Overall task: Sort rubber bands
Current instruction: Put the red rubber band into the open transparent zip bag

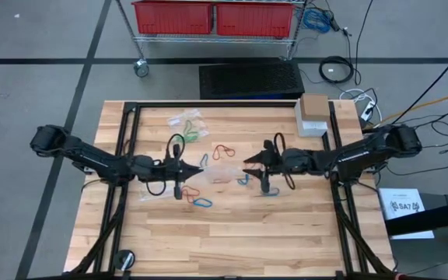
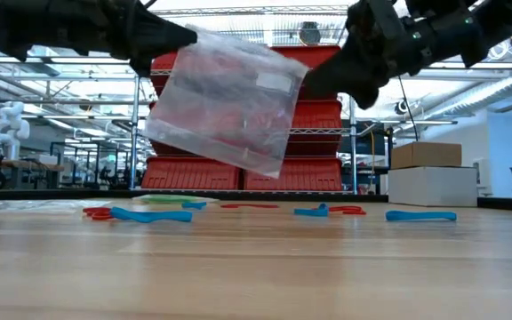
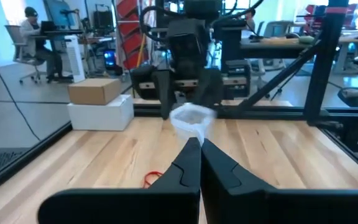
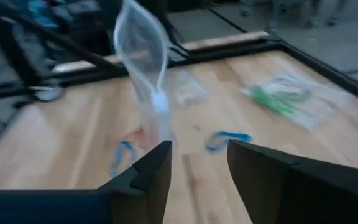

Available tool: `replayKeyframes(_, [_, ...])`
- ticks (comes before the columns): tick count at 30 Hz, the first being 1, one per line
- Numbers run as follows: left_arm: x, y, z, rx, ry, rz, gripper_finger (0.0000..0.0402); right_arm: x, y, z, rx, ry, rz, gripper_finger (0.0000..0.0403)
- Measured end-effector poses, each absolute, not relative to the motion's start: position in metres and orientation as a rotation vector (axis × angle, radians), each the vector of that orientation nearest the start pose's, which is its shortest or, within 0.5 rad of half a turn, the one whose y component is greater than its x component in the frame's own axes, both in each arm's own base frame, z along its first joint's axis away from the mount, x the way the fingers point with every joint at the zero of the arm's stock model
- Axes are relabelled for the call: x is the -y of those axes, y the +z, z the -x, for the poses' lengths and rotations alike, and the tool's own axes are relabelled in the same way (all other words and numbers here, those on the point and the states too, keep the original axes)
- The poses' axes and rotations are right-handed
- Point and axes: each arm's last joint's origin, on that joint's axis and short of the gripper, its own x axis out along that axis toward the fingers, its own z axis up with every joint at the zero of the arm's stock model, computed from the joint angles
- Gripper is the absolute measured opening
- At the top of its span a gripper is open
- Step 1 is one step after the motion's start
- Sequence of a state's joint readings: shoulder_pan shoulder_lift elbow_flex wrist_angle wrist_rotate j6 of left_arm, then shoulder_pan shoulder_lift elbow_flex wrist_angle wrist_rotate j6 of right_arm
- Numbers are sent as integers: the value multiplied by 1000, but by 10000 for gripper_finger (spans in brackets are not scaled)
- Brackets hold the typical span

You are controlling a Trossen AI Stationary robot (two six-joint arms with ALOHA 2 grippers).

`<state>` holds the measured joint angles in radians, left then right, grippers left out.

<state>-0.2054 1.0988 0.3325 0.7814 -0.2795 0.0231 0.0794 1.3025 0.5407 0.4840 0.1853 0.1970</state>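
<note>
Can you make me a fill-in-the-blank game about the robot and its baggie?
The left gripper holds a clear plastic ____ above the table.
The right gripper has its fingers ____.
The bag lying flat holds ____ rubber bands.
The big bins behind the table are ____.

Missing words: bag; open; green; red

The table (image 1: 232,233) is showing pale wooden planks with a smooth, faintly satin finish and visible grain. The clear plastic bag (image 2: 229,98) held up over its middle is looking thin, crinkled and glossy, catching the light. The rubber bands (image 2: 149,215) lying on the wood are appearing as matt, smooth elastic in red, blue and green. The left gripper (image 3: 199,146) and right gripper (image 4: 197,155) are showing dark, matt plastic-looking fingers. At the far right, a cardboard box (image 1: 315,106) is looking dull and papery.
</note>
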Motion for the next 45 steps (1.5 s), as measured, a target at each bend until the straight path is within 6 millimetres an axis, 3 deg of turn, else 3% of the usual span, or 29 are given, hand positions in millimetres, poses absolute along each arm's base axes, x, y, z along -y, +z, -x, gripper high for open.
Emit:
replayKeyframes(11, [37,215,-211,26,40,-17,0,-25,197,-275,-186,-61,-172,177])
replayKeyframes(18, [37,215,-211,27,42,-25,0,-27,200,-280,-139,-10,-182,120])
replayKeyframes(25, [36,214,-211,25,50,-26,0,-28,213,-288,-103,-7,-140,15])
replayKeyframes(36, [37,205,-216,-12,60,-14,0,-28,225,-297,-103,-8,-99,7])
replayKeyframes(45, [37,201,-222,8,75,-7,0,-21,198,-309,-198,-44,-128,8])
